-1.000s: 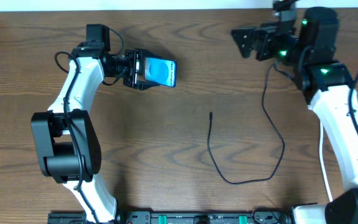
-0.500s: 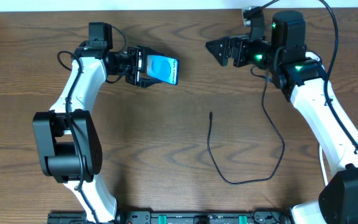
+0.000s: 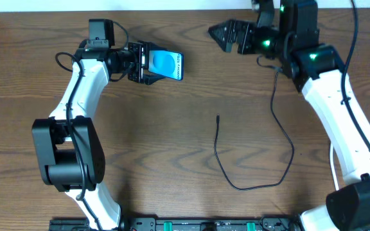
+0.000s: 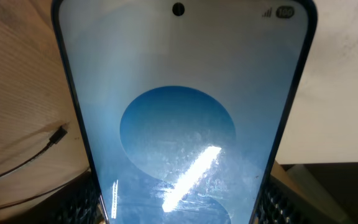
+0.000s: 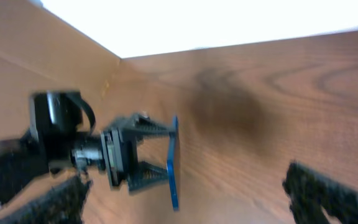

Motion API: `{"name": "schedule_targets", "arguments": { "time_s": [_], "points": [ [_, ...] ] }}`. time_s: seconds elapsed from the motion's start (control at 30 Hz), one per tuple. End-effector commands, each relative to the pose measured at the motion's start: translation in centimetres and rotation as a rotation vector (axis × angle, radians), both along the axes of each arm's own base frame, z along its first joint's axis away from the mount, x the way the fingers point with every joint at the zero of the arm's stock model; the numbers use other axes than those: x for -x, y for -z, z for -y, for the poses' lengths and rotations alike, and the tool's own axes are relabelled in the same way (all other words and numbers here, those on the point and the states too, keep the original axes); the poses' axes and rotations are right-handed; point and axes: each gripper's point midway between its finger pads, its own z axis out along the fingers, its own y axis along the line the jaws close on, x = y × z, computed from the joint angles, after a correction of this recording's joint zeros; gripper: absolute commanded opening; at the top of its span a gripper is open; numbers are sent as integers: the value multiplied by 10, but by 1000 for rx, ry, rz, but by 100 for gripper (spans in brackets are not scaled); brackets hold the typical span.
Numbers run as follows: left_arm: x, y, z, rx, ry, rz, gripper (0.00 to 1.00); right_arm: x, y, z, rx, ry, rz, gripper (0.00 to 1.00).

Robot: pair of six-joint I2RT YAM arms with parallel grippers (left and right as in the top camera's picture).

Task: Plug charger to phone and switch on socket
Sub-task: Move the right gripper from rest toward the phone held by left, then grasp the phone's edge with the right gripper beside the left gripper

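My left gripper point(image 3: 150, 64) is clamped on the phone point(image 3: 167, 65), blue screen lit, near the table's point(image 3: 140, 147) far edge. The charger point(image 3: 216, 136) lies loose mid-table, well apart from it. My right gripper point(image 3: 222, 33) hangs wide open, empty, across from the phone.

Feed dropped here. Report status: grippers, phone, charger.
Left gripper shut on phone. Right gripper open, empty. Charger loose on table, unplugged. Nothing in the way.

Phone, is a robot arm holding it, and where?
Yes. The left gripper holds the phone by its long edges, near the end away from the camera hole. The right gripper holds nothing.
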Motion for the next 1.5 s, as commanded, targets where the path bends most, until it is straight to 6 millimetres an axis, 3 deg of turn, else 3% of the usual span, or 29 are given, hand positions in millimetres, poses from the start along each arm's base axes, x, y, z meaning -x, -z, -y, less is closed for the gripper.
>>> {"name": "schedule_targets", "arguments": {
  "time_s": [0.0, 0.2, 0.33, 0.43, 0.57, 0.77, 0.93, 1.47],
  "points": [
    [3, -22, 4, 15, 4, 40, 7, -9, 10, -10, 6, -39, -65, 99],
    [5, -20, 13, 5, 16, 37, 7, 2, 38, -41, -91, -274, -157, 99],
    [6, -20, 15, 4, 21, 34, 7, -2, 59, -43, -87, -292, -196, 99],
    [5, -17, 13, -12, 12, 32, 7, -1, 63, -46, -76, -307, -188, 99],
    [5, -10, 12, -51, -14, 8, 7, 17, 77, -60, 11, -384, -158, 99],
    [8, -10, 22, -41, -9, -14, 8, 24, 108, -69, 220, -304, -178, 99],
    [11, -11, 31, -32, 7, -22, 7, 31, 113, -84, 238, -328, -173, 96],
    [27, -33, 50, 145, 84, -83, 7, 26, 118, -79, 245, -256, -215, 95]
  ]
}}
